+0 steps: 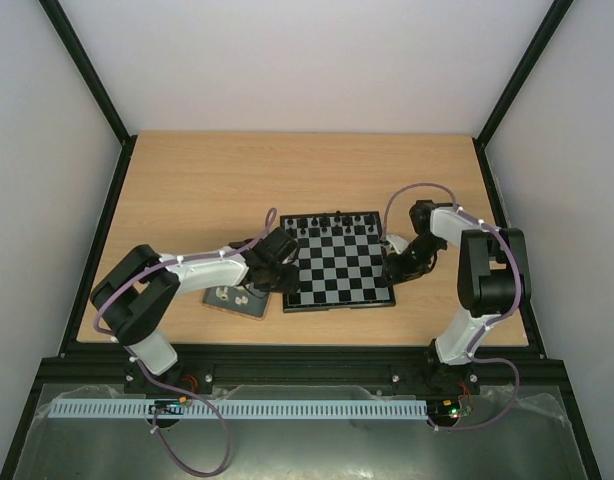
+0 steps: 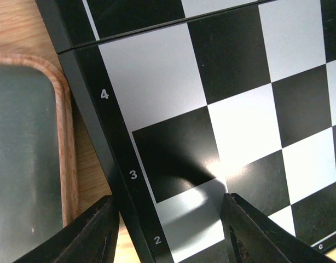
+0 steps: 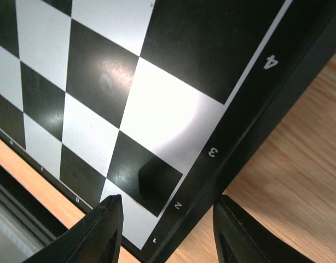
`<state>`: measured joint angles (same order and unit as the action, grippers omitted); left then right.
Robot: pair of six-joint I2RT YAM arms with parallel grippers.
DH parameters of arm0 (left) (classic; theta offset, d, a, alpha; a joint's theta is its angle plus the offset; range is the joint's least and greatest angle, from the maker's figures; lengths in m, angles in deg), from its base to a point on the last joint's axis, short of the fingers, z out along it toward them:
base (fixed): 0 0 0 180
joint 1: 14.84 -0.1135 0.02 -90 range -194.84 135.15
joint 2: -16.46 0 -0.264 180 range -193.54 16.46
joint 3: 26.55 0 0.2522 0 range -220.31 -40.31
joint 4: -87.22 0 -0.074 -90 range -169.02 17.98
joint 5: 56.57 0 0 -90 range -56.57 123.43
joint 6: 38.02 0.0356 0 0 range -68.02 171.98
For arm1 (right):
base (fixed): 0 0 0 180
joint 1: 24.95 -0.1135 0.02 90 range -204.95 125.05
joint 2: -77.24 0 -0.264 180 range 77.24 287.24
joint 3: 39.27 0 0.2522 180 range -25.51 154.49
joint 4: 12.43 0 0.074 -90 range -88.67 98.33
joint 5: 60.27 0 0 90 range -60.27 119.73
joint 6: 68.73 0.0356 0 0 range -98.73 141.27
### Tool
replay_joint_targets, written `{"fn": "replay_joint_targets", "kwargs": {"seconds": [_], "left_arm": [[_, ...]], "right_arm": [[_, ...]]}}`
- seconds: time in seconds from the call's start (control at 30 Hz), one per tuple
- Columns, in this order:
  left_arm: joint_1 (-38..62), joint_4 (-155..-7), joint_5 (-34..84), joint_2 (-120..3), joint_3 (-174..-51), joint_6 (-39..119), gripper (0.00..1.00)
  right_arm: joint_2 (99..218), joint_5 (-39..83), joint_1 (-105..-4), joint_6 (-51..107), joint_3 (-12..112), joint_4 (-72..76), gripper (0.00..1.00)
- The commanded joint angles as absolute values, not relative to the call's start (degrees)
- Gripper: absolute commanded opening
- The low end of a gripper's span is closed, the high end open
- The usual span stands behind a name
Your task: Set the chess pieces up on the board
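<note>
The board [image 1: 339, 264] lies at mid-table, with black figures [image 1: 332, 226] along its far rows. Tiny white chess pieces [image 1: 227, 296] lie on the dark-grey tray [image 1: 249, 307] left of the board. My left gripper [image 1: 278, 272] is open and empty, low over the board's left rim; in the left wrist view it [image 2: 169, 230] straddles the rim by rows 2 and 3 of the board [image 2: 157, 82]. My right gripper [image 1: 395, 266] is open and empty at the right rim; in the right wrist view it [image 3: 166, 233] hangs over rows 1 to 3 of the board [image 3: 173, 109]. No white piece shows in either wrist view.
The tray with its tan edge [image 2: 67, 142] lies just left of the board, a strip of wood between them. Bare wooden table [image 3: 299, 164] lies right of the board. Black frame posts and white walls enclose the table.
</note>
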<state>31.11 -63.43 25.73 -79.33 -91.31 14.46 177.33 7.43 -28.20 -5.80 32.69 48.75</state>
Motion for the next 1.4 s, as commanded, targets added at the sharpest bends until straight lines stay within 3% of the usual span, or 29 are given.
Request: {"fn": "replay_joint_targets", "kwargs": {"seconds": [0.0,0.43,0.47,0.53,0.57,0.7,0.9,0.93,1.07,1.37], "left_arm": [[31.96,-62.5,27.7,-76.79,-90.32,15.21,0.55],[31.09,-61.04,31.78,-72.99,-90.73,17.65,0.67],[31.06,-60.73,31.97,-71.83,-90.61,17.61,0.73],[31.07,-60.47,31.79,-68.72,-90.33,17.56,0.98],[31.12,-60.12,31.77,-66.93,-90.39,17.79,0.99],[31.49,-55.56,34.43,-59.02,-92.58,18.31,0.99],[31.55,-48.96,42.84,-52.81,-97.66,21.7,0.99],[31.54,-49.44,44.32,-51.51,-97.68,22.89,0.99],[30.15,-50.75,51.34,-47.67,-96.6,25.38,0.99],[28.07,-48.17,54.06,-46.49,-99.25,30.39,1.0]], "right_arm": [[175.98,-0.16,-29.61,-9.08,31.8,53.47,0.47],[177.54,-4.07,-31.79,-11.33,31.72,54.4,0.47],[176.39,-3.54,-31.38,-11.58,31.79,54.61,0.47],[174.69,-1.0,-30.55,-11.65,32.62,55.25,0.47],[174.06,0.87,-30.27,-11.28,33.46,55.66,0.48],[169.33,3.41,-29.27,-10.4,38.98,59.13,0.49],[158.26,-0.65,-29.26,-1.82,45.78,55.11,0.64],[156.41,-2.02,-29.26,1.63,45.34,52.32,0.71],[148.88,-8.83,-29.26,10.21,38.36,36.75,0.81],[141.98,-13.86,-29.26,10.71,25.87,24.89,0.88]]}}
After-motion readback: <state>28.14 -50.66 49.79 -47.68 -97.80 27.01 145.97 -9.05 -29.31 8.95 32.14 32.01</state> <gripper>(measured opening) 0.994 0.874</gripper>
